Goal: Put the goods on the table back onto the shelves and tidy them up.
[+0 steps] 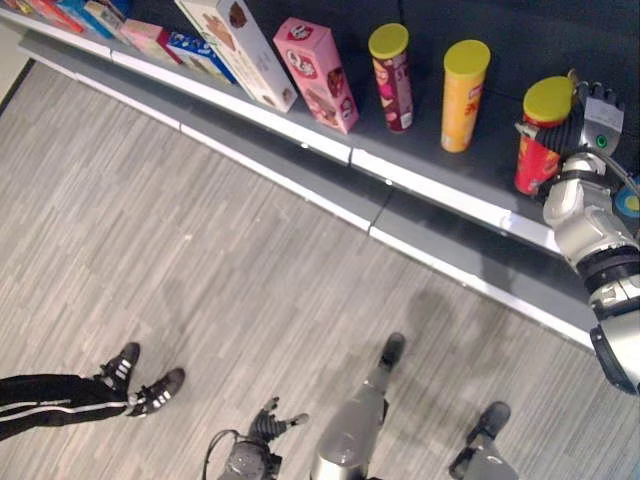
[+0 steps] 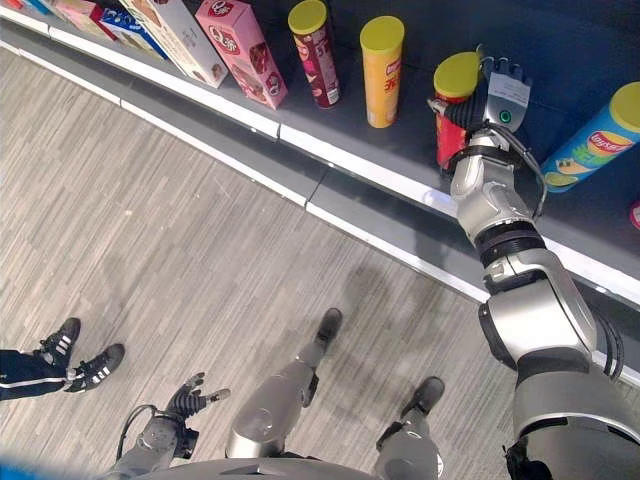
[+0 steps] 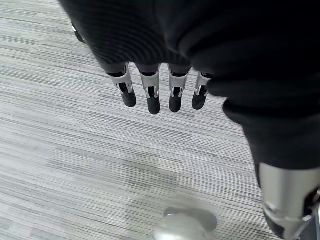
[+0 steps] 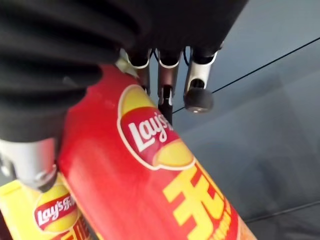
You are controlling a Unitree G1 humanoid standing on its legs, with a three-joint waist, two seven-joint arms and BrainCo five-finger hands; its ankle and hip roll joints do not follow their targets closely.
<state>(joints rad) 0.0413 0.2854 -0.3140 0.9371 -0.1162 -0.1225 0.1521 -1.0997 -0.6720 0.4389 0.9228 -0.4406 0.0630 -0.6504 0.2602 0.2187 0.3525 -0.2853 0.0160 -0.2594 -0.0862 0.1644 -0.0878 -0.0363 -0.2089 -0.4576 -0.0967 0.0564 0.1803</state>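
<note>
Dark shelf (image 1: 420,170) — red can (image 1: 534,160) in right robot hand (image 2: 497,95)

The right hand (image 2: 497,95) is at the red can (image 2: 450,135), and from above its dark cover hides the can's far side, so how the fingers (image 4: 198,98) and thumb meet the can cannot be told. In the right wrist view the can runs out of frame at its lower end and behind the hand at its upper end, and its lid and base are out of sight. Just beyond the hand, the blue can (image 2: 590,140) stands upright with its top end cut by the picture's edge. Far to the hand's left along the shelf (image 1: 430,175), the boxes (image 1: 90,15) are cropped at the top. The person (image 1: 60,395) is cut off above the lower legs
</note>
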